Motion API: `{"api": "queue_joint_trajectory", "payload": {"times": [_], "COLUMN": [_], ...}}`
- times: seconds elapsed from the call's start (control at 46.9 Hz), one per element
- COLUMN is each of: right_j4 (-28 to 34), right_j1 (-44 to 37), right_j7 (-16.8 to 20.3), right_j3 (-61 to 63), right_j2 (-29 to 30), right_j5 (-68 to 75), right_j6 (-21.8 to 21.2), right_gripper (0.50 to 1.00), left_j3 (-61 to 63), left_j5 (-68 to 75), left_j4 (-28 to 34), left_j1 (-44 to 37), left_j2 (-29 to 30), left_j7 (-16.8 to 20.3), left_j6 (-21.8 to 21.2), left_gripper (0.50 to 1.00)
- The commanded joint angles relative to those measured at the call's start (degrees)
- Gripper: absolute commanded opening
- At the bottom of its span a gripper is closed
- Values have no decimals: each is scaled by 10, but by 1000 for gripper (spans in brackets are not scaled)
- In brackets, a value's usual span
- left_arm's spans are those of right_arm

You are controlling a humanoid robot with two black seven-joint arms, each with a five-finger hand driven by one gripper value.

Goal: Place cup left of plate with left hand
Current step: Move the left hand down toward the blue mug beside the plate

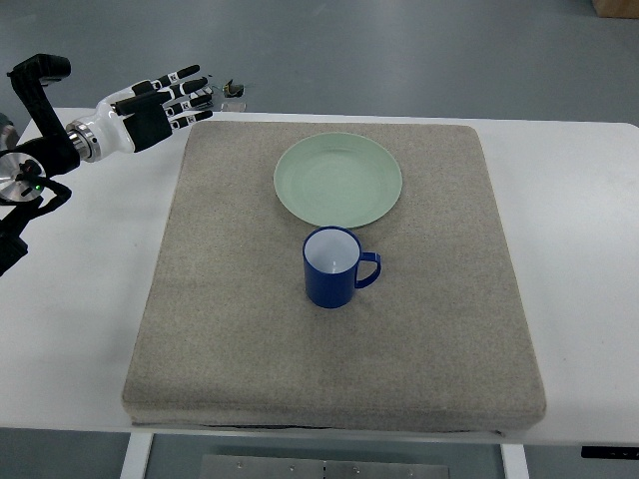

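Left hand [170, 103] hangs over the far left corner of the table [80, 299], its dark fingers [190, 90] stretched out and slightly spread, holding nothing. It is well apart from the blue mug [330, 266], which stands upright on the grey felt mat [230, 329] just in front of the pale green plate [337, 180], its handle pointing to the right and its white inside bare as far as I can see. The right hand does not show at all. From where I stand, the job has hardly begun: the mug has not been grasped, and the spot to the left of the plate is bare mat. The next move, I would judge, calls for the hand to travel across the mat towards the mug, come at it from the side away from the handle, and close round its body before carrying it round to the plate's left side.
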State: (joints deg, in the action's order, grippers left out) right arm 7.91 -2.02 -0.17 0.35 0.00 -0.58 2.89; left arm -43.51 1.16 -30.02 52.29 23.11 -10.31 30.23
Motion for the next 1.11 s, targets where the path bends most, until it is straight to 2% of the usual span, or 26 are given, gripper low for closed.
{"api": "queue_joint_trajectory", "payload": {"times": [0.0, 0.256, 0.427, 0.534, 0.619, 0.726, 0.79, 0.982, 1.088], "right_j4": [0, 0, 0, 0, 0, 0, 0, 0, 0], "right_j1": [0, 0, 0, 0, 0, 0, 0, 0, 0], "right_j7": [0, 0, 0, 0, 0, 0, 0, 0, 0], "right_j3": [0, 0, 0, 0, 0, 0, 0, 0, 0], "right_j2": [0, 0, 0, 0, 0, 0, 0, 0, 0], "right_j5": [0, 0, 0, 0, 0, 0, 1, 1, 0], "right_j6": [0, -1, 0, 0, 0, 0, 0, -1, 0], "right_gripper": [934, 934, 934, 934, 934, 934, 934, 934, 934], "left_j3": [0, -10, 2, 5, -5, -13, -27, -106, -141], "left_j5": [1, -9, 2, 42, 108, 164, 184, 312, 391], "left_j4": [0, 0, 0, -12, -46, -114, -151, -252, -303], "left_j1": [0, 5, 2, -3, -15, -54, -86, -184, -235], "left_j2": [-1, -1, 6, 9, 26, 51, 64, 71, 65], "left_j7": [-1, 6, 60, 74, 89, 134, 149, 157, 176], "left_j6": [0, 1, 10, 13, 21, 22, 24, 43, 48], "left_gripper": [999, 999, 999, 999, 999, 999, 999, 999, 999]}}
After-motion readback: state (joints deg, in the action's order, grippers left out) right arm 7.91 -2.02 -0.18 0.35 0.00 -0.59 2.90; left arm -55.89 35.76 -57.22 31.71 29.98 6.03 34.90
